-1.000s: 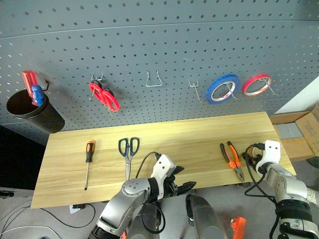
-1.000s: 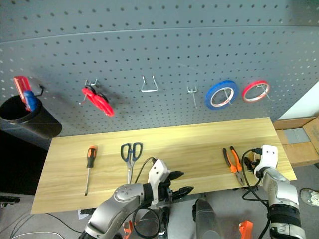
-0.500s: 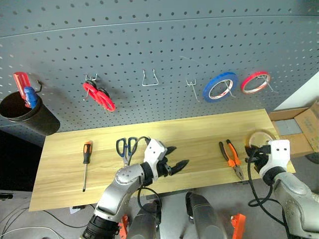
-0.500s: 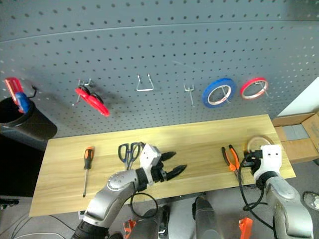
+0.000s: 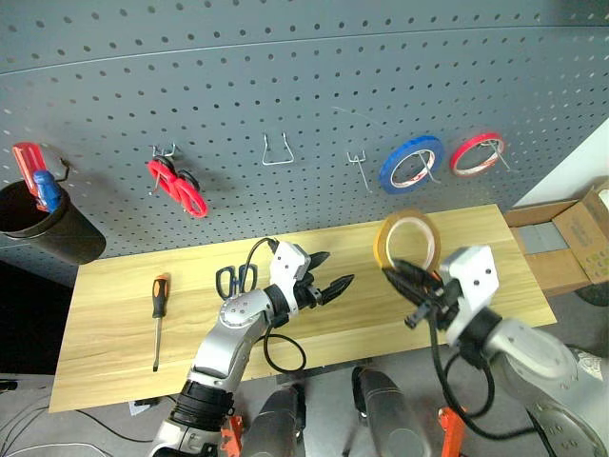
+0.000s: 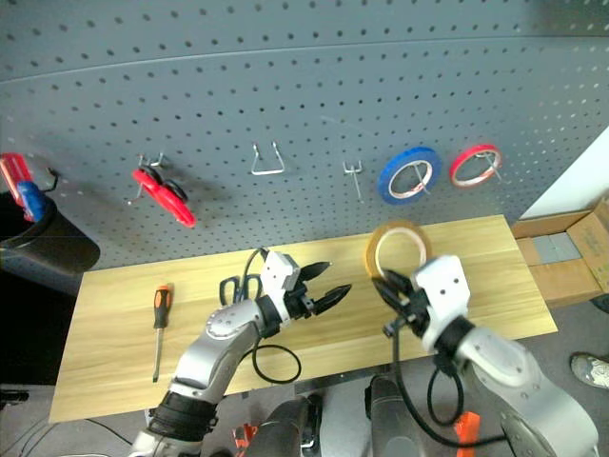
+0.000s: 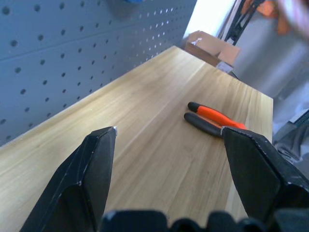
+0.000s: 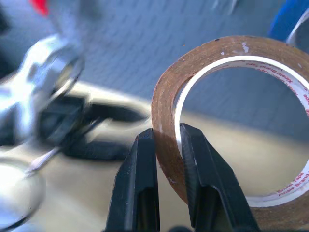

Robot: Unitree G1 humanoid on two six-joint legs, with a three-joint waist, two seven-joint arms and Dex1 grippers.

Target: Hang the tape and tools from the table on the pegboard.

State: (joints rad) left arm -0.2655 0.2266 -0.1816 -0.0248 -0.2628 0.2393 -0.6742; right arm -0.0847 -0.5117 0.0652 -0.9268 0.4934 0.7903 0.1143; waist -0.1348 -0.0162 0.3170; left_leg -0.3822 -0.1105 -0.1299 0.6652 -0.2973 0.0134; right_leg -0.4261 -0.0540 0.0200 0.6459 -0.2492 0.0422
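Observation:
The tape [image 5: 384, 236], a yellow-tan ring, is held upright in the air before the pegboard [image 5: 285, 76]. My right gripper [image 5: 392, 276] is shut on its lower rim; in the right wrist view its fingers [image 8: 145, 159] pinch the band. My left gripper [image 5: 328, 271] hovers open over the middle of the table [image 5: 114, 286], with nothing between its fingers [image 7: 96, 164]. Dark-blue-handled scissors [image 5: 231, 281] lie just behind the left wrist, partly hidden by it. An orange-and-black screwdriver [image 5: 156, 309] lies at the table's left. The orange-handled pliers [image 7: 212, 118] lie on the wood ahead of the left gripper.
On the pegboard hang red scissors [image 5: 176, 186], a blue tape ring [image 5: 411, 164] and a red tape ring [image 5: 476, 154]. Two bare hooks [image 5: 277, 150] [image 5: 357, 162] sit between them. A black cup [image 5: 48, 228] holds red-handled tools at far left. Cardboard boxes [image 5: 580, 238] stand beyond the table's right end.
My right gripper shut on the tape at the table's right end, then lifted it up and to the left. My left gripper rose and moved forward over the table, still open.

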